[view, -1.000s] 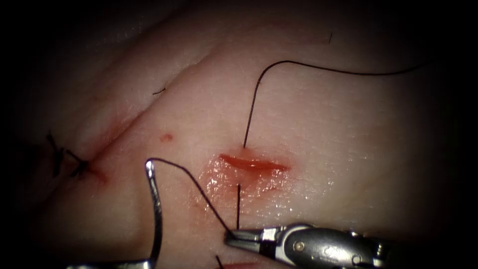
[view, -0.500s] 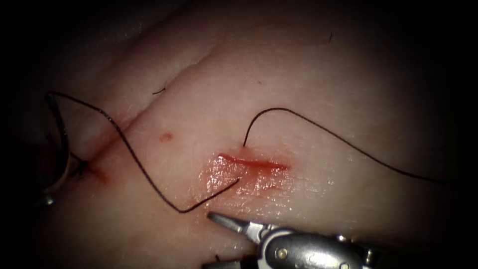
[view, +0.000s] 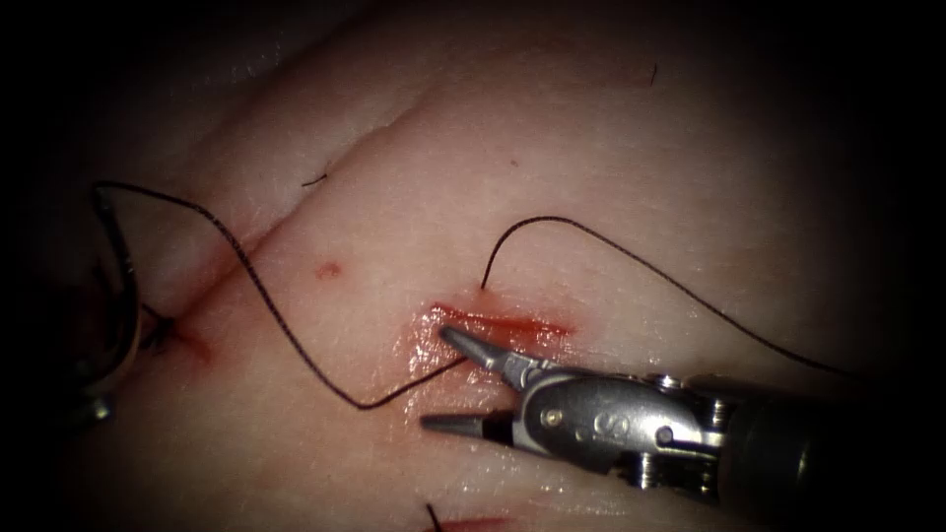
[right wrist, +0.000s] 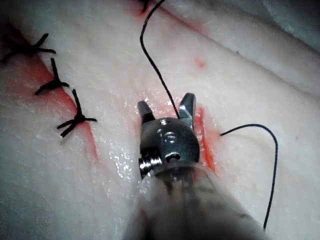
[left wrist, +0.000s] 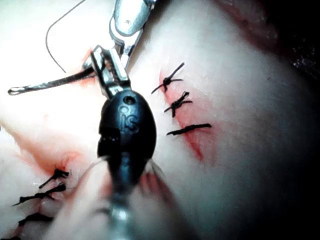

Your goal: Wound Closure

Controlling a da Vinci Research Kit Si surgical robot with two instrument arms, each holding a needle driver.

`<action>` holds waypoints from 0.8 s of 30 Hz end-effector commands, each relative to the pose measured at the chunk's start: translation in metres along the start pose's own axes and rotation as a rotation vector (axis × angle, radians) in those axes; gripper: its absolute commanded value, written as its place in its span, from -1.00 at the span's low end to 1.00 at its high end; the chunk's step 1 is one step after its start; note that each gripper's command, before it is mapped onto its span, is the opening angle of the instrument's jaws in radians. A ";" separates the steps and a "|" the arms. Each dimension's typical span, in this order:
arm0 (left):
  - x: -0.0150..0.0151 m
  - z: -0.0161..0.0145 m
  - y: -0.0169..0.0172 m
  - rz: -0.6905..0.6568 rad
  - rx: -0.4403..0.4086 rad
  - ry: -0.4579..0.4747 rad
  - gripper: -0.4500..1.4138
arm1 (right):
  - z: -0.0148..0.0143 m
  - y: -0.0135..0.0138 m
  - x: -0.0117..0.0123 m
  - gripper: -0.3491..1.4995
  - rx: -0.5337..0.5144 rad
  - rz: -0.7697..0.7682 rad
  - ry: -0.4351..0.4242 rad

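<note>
Endoscope view | right hand (view: 448,379) wide open, empty | straddling thread (view: 296,347)

A surgical training lab is showing here: pale tissue (view: 591,197) with a small red cut (view: 503,322), black stitches (right wrist: 75,120), and dark thread (view: 276,305) trailing across it.

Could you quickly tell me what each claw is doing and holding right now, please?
Left claw: shut on the needle near its tip; needle is out of the tissue.
Right claw: open, holding nothing, beside the cut and thread.
</note>
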 end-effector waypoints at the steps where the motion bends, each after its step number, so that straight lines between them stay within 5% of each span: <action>1: -0.0004 0.0005 0.0002 -0.001 -0.001 0.001 -1.00 | 0.0007 0.0002 -0.0009 0.33 0.010 -0.017 -0.008; 2: -0.0004 0.0005 0.0002 -0.001 -0.004 0.002 -1.00 | 0.0006 0.0003 -0.0012 0.05 0.016 -0.042 -0.018; 3: -0.0004 0.0005 0.0002 -0.001 -0.003 0.002 -1.00 | 0.0003 0.0003 -0.0017 -0.60 0.029 -0.068 -0.037; 4: -0.0004 0.0005 0.0002 -0.001 -0.003 0.002 -1.00 | 0.0001 0.0003 -0.0020 -1.00 0.039 -0.082 -0.049; 11: -0.0003 0.0010 0.0004 -0.002 -0.009 0.007 -1.00 | -0.0003 -0.0001 -0.0020 -1.00 0.036 -0.141 -0.084; 24: -0.0009 0.0013 0.0002 0.001 -0.012 0.011 -1.00 | -0.0018 -0.0055 0.0043 -1.00 0.050 -0.184 0.000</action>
